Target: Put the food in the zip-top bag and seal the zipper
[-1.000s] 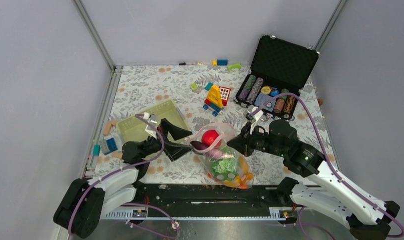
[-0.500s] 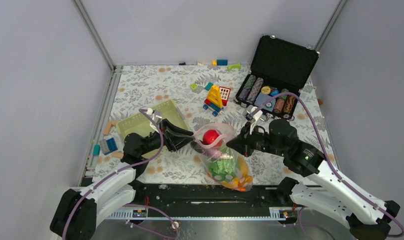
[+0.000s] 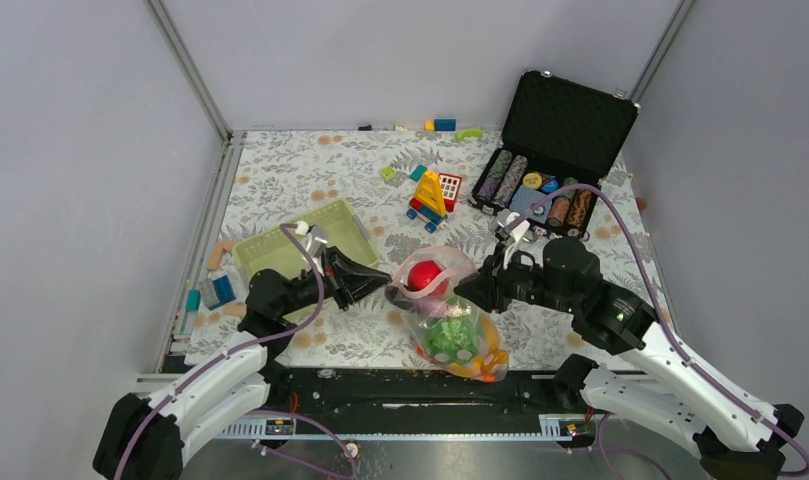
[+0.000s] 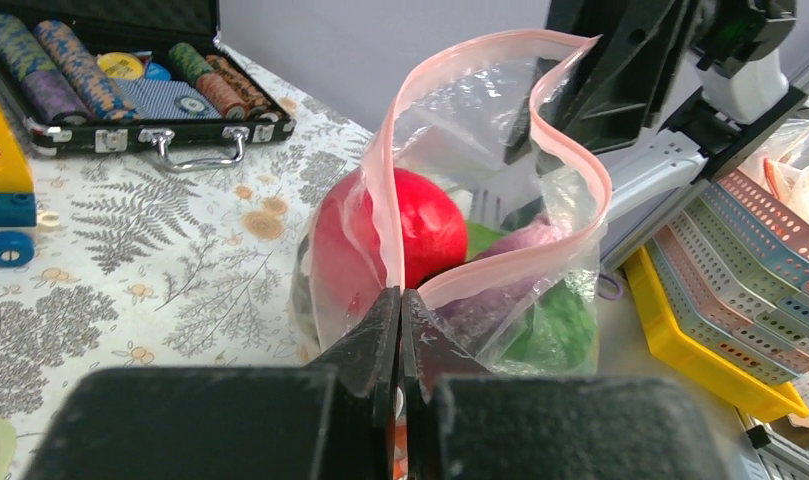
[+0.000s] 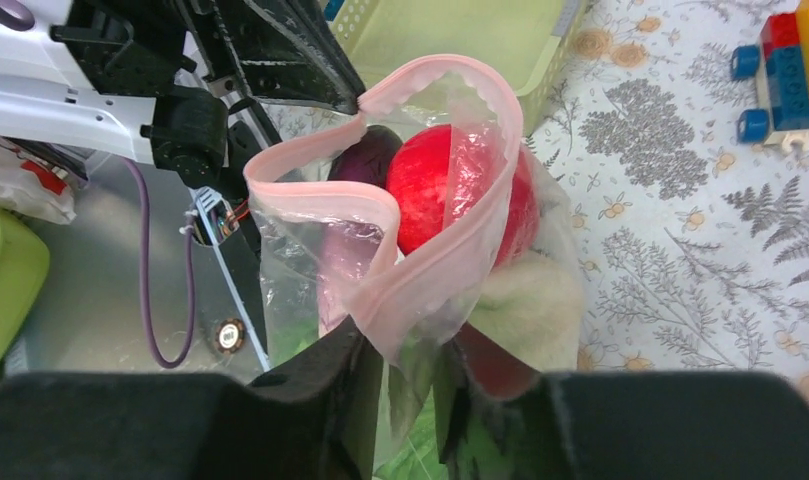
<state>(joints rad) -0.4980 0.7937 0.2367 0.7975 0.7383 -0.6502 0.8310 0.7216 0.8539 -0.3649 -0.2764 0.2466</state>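
The desk (image 3: 300, 175) has a grey fern print with orange blossoms. The bag (image 3: 448, 330) rests at its near edge, about midway along. Left of the bag lies a pale green basket (image 3: 290, 245), and further left, at the desk's side edge, are some small blocks (image 3: 218, 290). Behind the bag sits a block toy (image 3: 432, 197) in yellow, red and blue, with two loose blocks (image 3: 388, 172) near it. Behind and right of the bag stands an open black chip case (image 3: 540, 190). Far behind the bag, edge blocks (image 3: 445, 125) line the back.

We see a pale green basket (image 3: 272, 254) at left, building blocks (image 3: 431, 196) mid-table, and an open poker-chip case (image 3: 568, 122) far right.
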